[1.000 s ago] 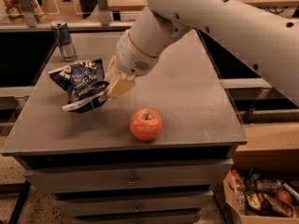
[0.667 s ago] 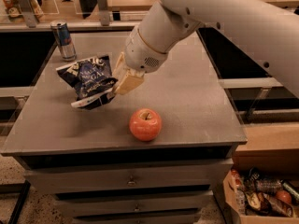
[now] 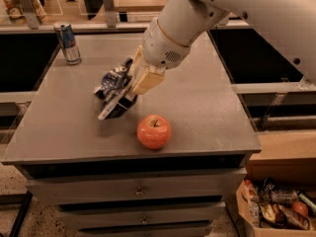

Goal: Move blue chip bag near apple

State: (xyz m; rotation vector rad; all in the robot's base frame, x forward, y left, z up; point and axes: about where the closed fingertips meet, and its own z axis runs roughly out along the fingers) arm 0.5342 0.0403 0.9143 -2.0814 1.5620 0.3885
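Camera view: the gripper point(image 3: 133, 84) sits left of centre of the frame, at the end of the big white arm point(image 3: 182, 19) that comes down from the upper right. Its tan fingers point(image 3: 147, 79) are opening at the right edge of the blue chip bag point(image 3: 113, 87), which hangs crumpled and tilted over the grey table point(image 3: 212, 112). A dark shadow lies below the bag, but I cannot tell whether it is fully clear of the surface. The apple point(image 3: 154, 131) stands just below and right of the bag, near the table's front edge, close but apart. A slim blue-and-silver can point(image 3: 66, 42) stands well away at the upper left.

The step in hand looks like the release of the bag near the apple, already under way. The next move calls for letting go of the bag fully, without knocking the apple toward the edge
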